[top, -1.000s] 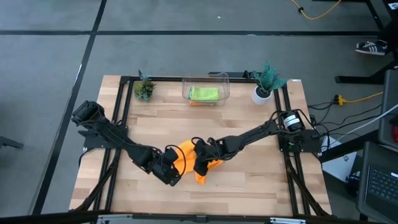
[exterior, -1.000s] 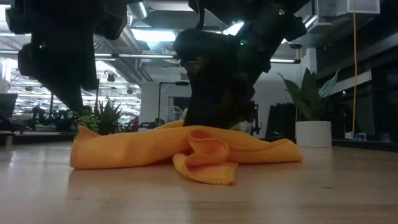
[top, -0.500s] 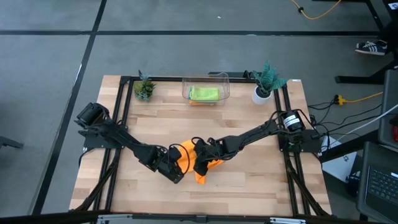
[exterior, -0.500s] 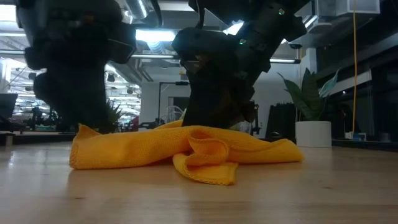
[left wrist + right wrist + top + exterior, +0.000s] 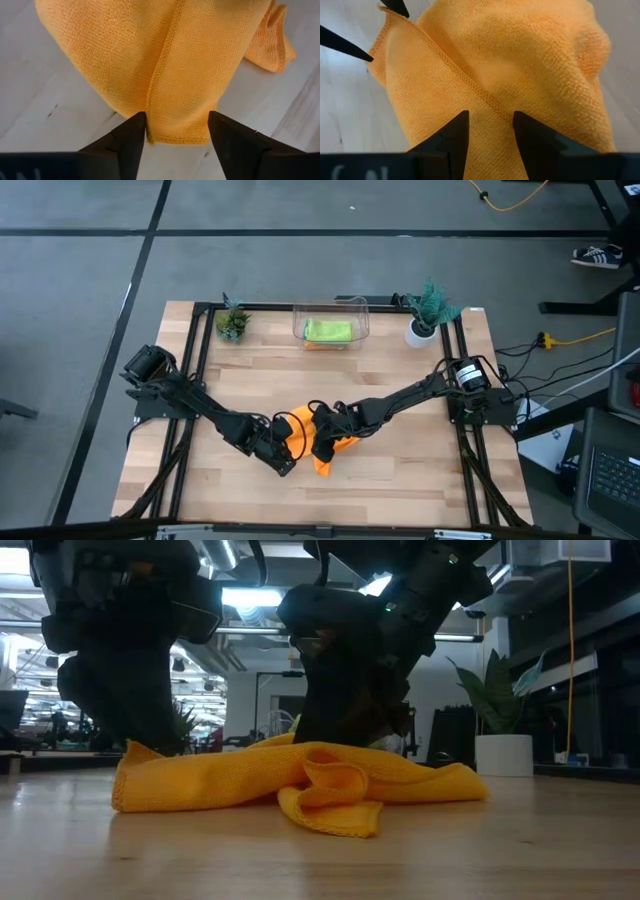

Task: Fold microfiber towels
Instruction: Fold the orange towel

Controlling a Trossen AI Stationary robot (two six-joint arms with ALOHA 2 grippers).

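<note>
The left pincer sits low at the left edge of the soft orange microfiber towel, its fingers spread apart around a hemmed corner, not yet closed. The towel lies bunched near the front middle of the wooden tabletop, a fold lumped at its centre, long axis running roughly left to right. The right pincer presses down on its middle, fingers parted. By the look of it, folding has barely started. At the back, a lime green towel lies in the clear plastic bin.
</note>
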